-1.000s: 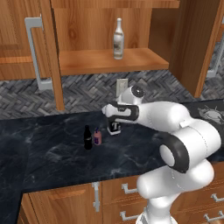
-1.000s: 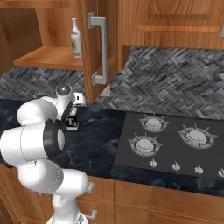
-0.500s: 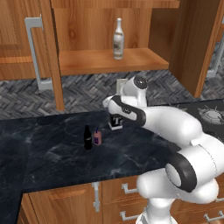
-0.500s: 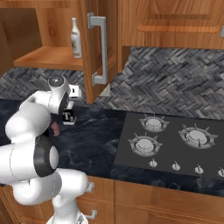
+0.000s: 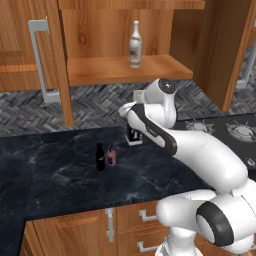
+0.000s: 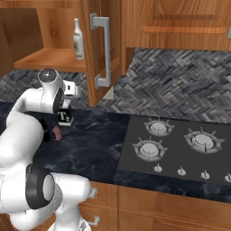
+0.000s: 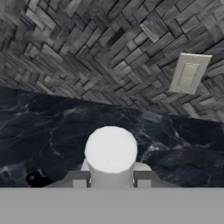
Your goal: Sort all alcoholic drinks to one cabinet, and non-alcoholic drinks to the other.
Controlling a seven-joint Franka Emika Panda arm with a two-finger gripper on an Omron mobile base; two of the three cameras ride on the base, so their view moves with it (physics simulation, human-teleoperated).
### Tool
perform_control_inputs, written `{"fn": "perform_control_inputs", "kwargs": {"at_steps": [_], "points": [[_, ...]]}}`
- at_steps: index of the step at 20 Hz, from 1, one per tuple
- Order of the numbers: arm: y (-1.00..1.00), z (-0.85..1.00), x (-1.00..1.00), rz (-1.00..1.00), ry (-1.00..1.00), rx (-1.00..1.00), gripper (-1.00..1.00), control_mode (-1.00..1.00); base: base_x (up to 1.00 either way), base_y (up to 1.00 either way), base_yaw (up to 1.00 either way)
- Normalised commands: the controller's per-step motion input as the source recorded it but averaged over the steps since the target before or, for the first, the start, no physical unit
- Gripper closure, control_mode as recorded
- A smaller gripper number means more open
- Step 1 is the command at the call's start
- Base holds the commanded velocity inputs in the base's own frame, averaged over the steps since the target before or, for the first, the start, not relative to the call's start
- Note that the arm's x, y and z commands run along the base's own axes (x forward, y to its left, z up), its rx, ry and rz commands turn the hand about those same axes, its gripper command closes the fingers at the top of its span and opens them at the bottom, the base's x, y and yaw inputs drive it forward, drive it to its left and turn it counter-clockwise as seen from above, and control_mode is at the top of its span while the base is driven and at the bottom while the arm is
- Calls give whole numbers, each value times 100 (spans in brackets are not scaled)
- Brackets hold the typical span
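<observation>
**A:** What does the left base view show, starting with the cabinets?

**B:** An open wooden cabinet (image 5: pixel 125 70) hangs above a dark marble counter (image 5: pixel 60 175). On its shelf stands one slim cream-white bottle (image 5: pixel 135 44), upright. On the counter, well left of the arm, a small black cola bottle (image 5: pixel 100 157) stands just beside a shorter pink bottle (image 5: pixel 111 156). The square clear bottle (image 5: pixel 133 135) is held above the counter near the herringbone backsplash, mostly hidden behind the arm.

**A:** What has changed since half a second ago?

**B:** The white arm has drawn back at the elbow and lifted its gripper, its forearm now lying low and long, with the wrist bent down over the square bottle. The square bottle has moved up with the gripper; the other bottles have not moved.

**A:** And the right base view?

**B:** The same cabinet with its door (image 6: pixel 100 45) swung open, the cream-white bottle (image 6: pixel 78 39) on the shelf. The arm curls in from the lower left, and the gripper (image 6: pixel 66 113) points down over the square bottle (image 6: pixel 66 118), whose black label with a white "T" shows. A cooktop (image 6: pixel 176 144) lies to the right.

**A:** The hand view?

**B:** It looks down on the bottle's round white cap (image 7: pixel 111 151). The two fingertips (image 7: pixel 78 178) press the neck from either side, so the claw is nearly closed, clamped on the bottle. A wall switch plate (image 7: pixel 188 73) is on the backsplash.
</observation>
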Motion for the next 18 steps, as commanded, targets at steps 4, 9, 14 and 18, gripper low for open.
{"fn": "perform_control_inputs", "kwargs": {"at_steps": [4,9,14,18], "points": [[6,45,-30,-2,0,0,100,-100,0,0,0],[6,47,-26,-3,0,0,100,-100,0,0,0],[0,50,-36,-3,-4,0,100,-100,0,0,0],[0,51,-42,-3,-5,0,100,-100,0,0,0]]}}
